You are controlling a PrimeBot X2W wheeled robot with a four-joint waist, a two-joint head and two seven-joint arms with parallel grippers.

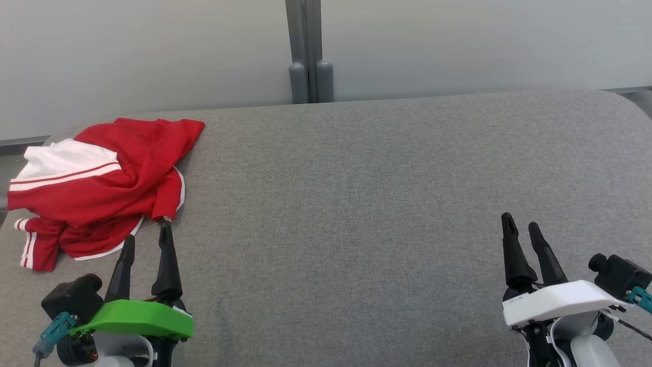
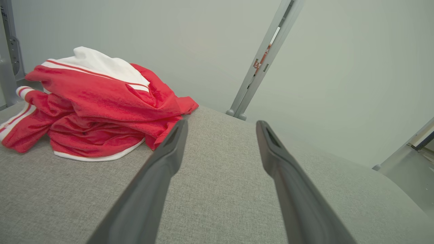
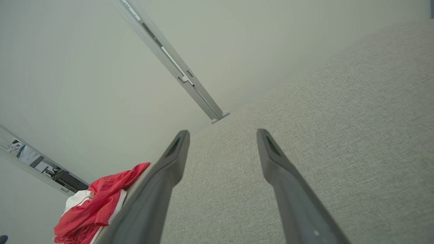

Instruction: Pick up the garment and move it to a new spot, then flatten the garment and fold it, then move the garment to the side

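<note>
Red-and-white garment (image 1: 102, 188) lies crumpled at the far-left corner of the grey padded surface (image 1: 356, 204). Left gripper (image 1: 146, 233) sits just beside its near edge, fingers spread, nothing between them. One fingertip is close to the hem; can't tell if it touches. Right gripper (image 1: 520, 221) is at near right, fingers also apart and empty, well away from the garment.

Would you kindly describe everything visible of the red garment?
The garment is red with a white panel, white stripes and edging, of thin-looking fabric. It lies crumpled in a heap at the far left corner of the grey padded surface. The open left gripper points at its near edge; contact is unclear.
</note>
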